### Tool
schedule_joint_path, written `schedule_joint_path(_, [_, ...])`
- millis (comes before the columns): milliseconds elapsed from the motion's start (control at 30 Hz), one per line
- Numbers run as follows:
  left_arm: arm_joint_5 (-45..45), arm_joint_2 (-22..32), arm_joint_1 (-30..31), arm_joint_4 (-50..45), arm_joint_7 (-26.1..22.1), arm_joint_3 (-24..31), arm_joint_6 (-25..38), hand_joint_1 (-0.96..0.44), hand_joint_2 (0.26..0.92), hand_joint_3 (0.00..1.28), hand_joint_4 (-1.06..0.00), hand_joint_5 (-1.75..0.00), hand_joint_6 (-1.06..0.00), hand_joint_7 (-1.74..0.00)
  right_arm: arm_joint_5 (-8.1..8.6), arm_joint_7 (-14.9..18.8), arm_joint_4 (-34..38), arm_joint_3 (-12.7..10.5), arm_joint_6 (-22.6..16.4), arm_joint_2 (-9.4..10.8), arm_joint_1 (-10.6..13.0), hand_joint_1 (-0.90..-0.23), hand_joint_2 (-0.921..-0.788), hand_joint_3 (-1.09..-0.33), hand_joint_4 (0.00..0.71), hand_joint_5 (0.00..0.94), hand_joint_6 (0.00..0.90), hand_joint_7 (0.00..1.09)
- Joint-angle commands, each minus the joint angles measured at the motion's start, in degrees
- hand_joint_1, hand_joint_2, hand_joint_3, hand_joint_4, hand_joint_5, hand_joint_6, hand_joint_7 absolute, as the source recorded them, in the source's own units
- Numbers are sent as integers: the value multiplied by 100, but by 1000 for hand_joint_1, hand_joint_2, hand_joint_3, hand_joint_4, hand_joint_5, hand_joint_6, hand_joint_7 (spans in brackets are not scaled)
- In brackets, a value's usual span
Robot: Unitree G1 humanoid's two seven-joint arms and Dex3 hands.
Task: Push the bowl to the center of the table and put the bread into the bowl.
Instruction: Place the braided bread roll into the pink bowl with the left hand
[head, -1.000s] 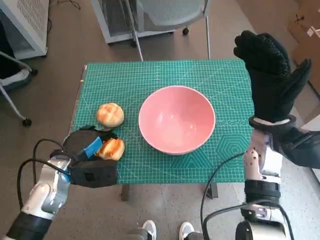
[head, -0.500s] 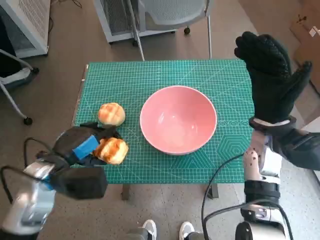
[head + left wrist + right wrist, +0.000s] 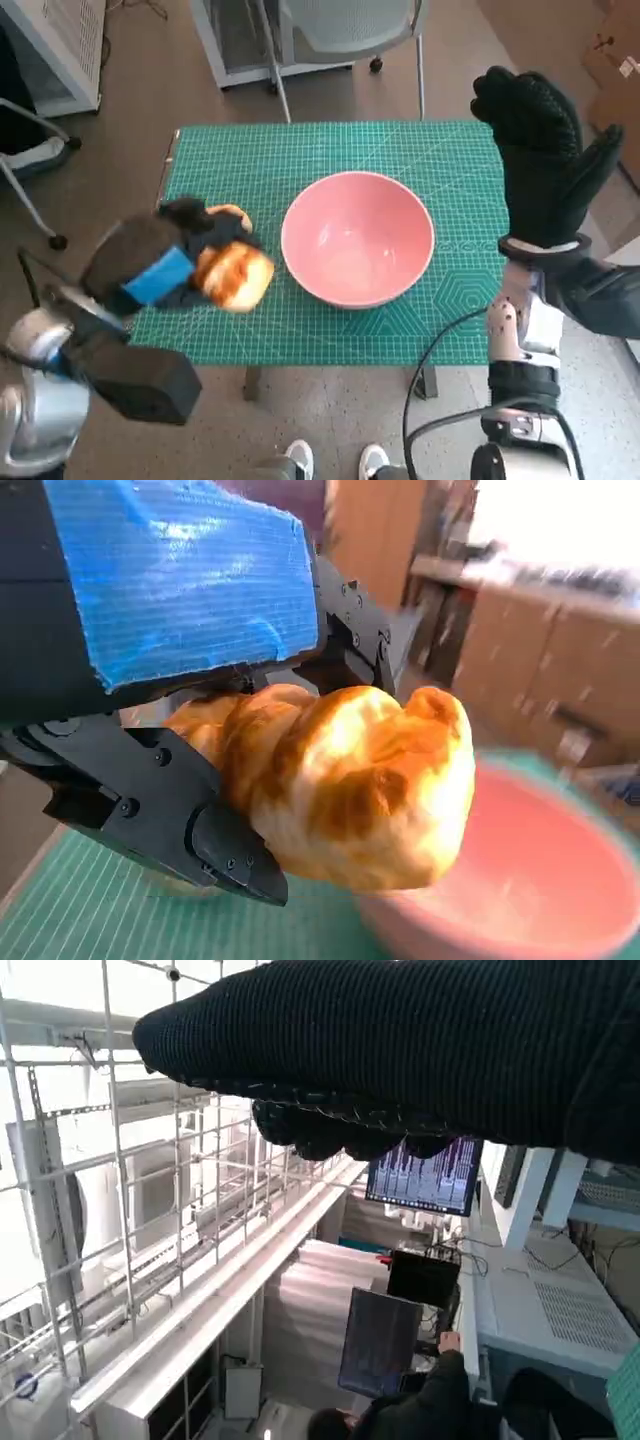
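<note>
Bread (image 3: 233,276): golden, browned, lumpy roll, gripped by left hand (image 3: 150,265)
Bowl (image 3: 358,238): pink, just beyond its fingers
Right hand (image 3: 543,155): raised, spread

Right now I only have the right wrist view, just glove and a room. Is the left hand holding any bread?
Observer: Yes, the left hand grips a bread roll, lifted beside the pink bowl.
Operator: Is anything in the bowl?
Observer: No, nothing lies in it.
Operator: Any other bread around?
Observer: A second roll lies on the green mat, partly hidden behind the left hand.
Operator: And my right hand?
Observer: The right hand is raised open past the mat's right edge, holding nothing.
</note>
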Motion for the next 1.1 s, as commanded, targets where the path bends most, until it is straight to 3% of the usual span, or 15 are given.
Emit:
schedule_joint_path(33, [137, -239, -658, 378, 300, -236, -295, 3, 897, 3, -809, -1046, -756, -1016, 62, 61, 139, -25, -5, 16, 18, -587, -921, -554, 380, 2, 434, 9])
schedule_joint_path(367, [486, -1051, -1792, 1713, 732, -1097, -712, 2, 910, 6, -769, -1012, -733, -1114, -1, 58, 131, -25, -84, 3, 58, -583, -921, -555, 381, 2, 435, 8])
schedule_joint_path(567, [669, -1523, -2399, 3013, 865, -1638, -1036, 1, 919, 32, -720, -1049, -683, -1185, -6, 20, -2, -35, -50, -28, 152, -577, -921, -566, 381, 2, 435, 8])
schedule_joint_path(1100, [599, -2120, -3119, 5333, 798, -2115, -1476, 1, 921, 62, -720, -1120, -607, -1193, -54, -96, -324, -84, 17, -82, 400, -572, -921, -580, 389, 4, 433, 5])
